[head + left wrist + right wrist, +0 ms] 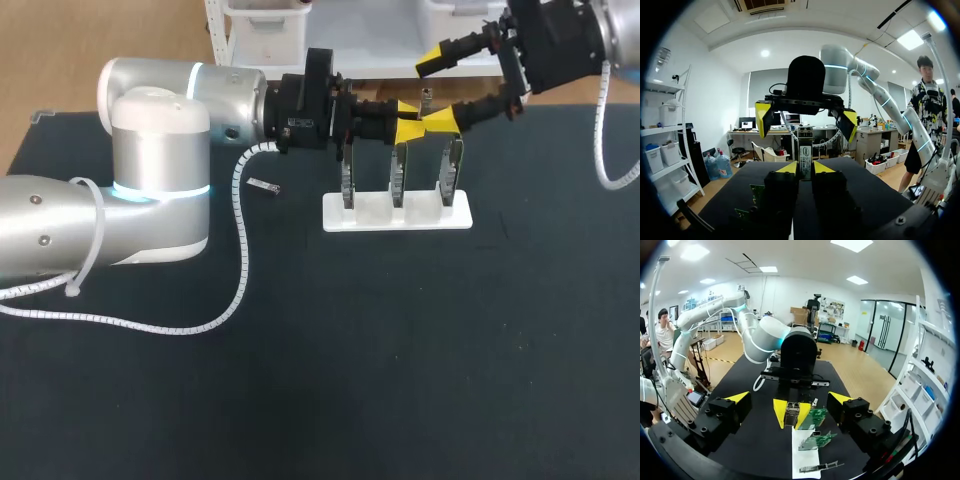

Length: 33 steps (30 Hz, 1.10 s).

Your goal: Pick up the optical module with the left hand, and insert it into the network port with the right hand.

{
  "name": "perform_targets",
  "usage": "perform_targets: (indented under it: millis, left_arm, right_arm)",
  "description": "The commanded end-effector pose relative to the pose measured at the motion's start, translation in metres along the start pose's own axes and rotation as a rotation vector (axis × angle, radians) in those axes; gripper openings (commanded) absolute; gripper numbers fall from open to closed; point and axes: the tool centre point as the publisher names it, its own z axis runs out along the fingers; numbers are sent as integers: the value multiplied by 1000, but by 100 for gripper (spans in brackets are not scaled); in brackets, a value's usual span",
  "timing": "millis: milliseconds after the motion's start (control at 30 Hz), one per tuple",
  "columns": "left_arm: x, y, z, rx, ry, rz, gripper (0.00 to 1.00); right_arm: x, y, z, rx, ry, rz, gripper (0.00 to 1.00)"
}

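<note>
While it is gripped between the closed yellow tips of the left gripper [805,167], the optical module [805,151] is held over the white stand [396,214] carrying three green boards [397,176]. It is faced by the right gripper [434,92], whose fingers are spread wide and touch nothing.

My silver left arm [150,150] comes in from the left and lies level above the worktop [400,350]. Its black two-fingered tool [406,122] with yellow tips points to the right, fingers nipped close on a small metal optical module [805,152]. My right arm's tool [440,90] faces it head-on, yellow-tipped fingers spread wide apart.
</note>
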Motion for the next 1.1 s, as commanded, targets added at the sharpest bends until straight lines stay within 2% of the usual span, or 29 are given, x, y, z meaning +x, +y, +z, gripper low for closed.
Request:
perform_targets:
  millis: [33, 700, 1100]
  left_arm:
    - [0, 2, 0, 5, 1, 0, 0]
    - [0, 2, 0, 5, 1, 0, 0]
    - [0, 2, 0, 5, 1, 0, 0]
  right_arm:
    - [1, -4, 1, -20, -11, 8, 100]
    - [4, 1, -4, -8, -36, 37, 100]
    - [7, -13, -1, -32, -16, 34, 100]
